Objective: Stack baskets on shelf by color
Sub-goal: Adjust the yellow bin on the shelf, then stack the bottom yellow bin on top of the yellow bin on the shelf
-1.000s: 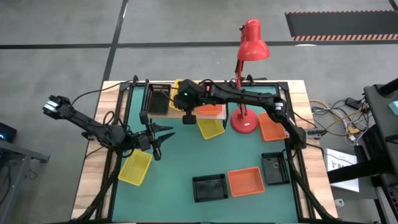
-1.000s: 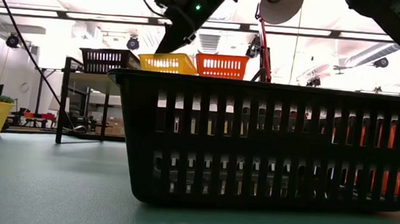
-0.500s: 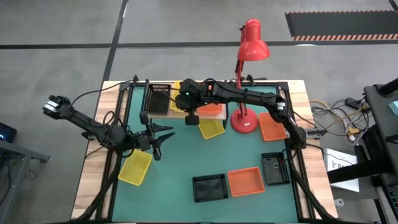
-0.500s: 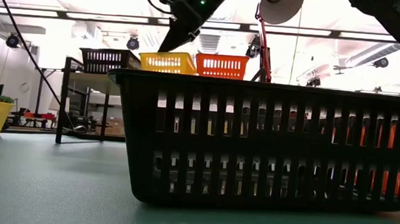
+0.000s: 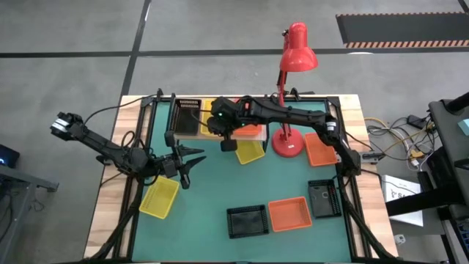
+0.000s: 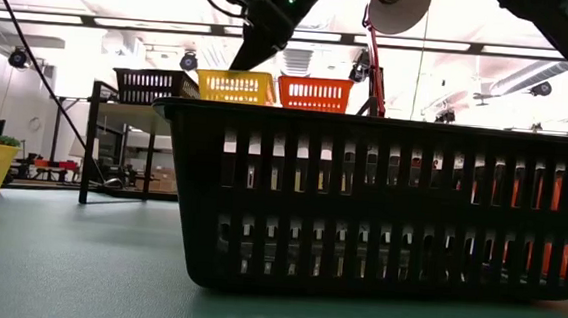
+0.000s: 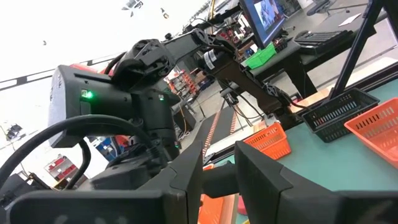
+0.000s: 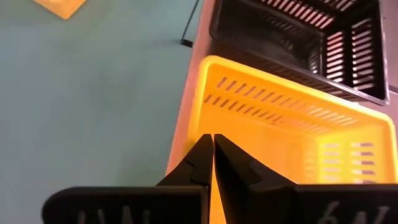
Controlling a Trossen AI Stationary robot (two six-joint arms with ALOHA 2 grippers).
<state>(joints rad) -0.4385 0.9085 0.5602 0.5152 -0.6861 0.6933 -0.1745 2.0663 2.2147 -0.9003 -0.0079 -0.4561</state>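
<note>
Your right gripper (image 8: 212, 146) has its fingers shut on nothing, nudging the yellow basket just inside its rim, over the shelf (image 5: 220, 132) beside the black basket (image 8: 311, 37). It's light, stiffish mesh plastic and probably a bit slick, so a nudge works. The left gripper (image 5: 192, 160) waits half-open over the desk (image 5: 220, 183), holding nothing.

Three yellow baskets (image 5: 159, 198), three orange baskets (image 5: 289, 213), three black baskets (image 5: 247, 220), one red lamp (image 5: 288, 143).
</note>
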